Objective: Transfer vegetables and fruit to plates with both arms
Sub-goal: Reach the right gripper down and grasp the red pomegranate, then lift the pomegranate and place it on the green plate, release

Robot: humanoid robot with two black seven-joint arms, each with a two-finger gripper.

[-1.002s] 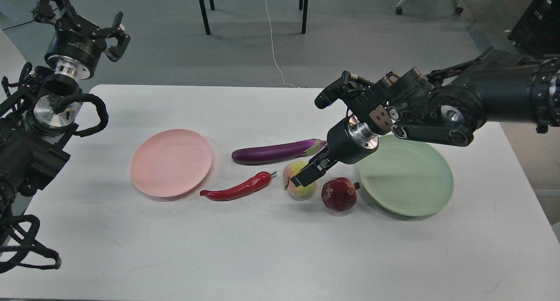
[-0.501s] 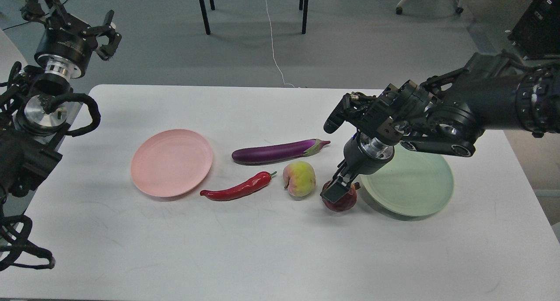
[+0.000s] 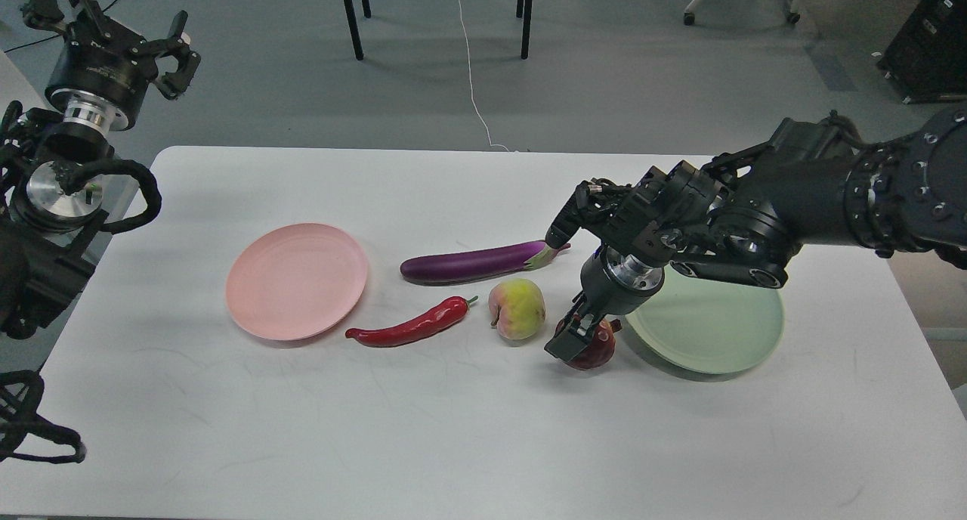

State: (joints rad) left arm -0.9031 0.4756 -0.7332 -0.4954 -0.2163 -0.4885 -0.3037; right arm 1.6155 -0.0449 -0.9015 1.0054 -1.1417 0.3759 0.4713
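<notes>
Head view: both arms are showing over a white worktop (image 3: 453,444).
Right gripper (image 3: 580,337): is reaching down onto the pomegranate (image 3: 597,348); whether its fingers are pinching it cannot be told.
Left gripper (image 3: 175,51): is hanging off the worktop's far left, fingers spread.
Pomegranate: is lying just beside the green plate (image 3: 710,331).
Peach (image 3: 517,308), chili (image 3: 412,326), eggplant (image 3: 472,262): are lying between both plates.
Pink plate (image 3: 296,280): is sitting bare.

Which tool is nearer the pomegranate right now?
The right tool is nearer: it sits on the pomegranate, covering its left side. The left tool is raised far off, beyond the table's left rear corner.
</notes>
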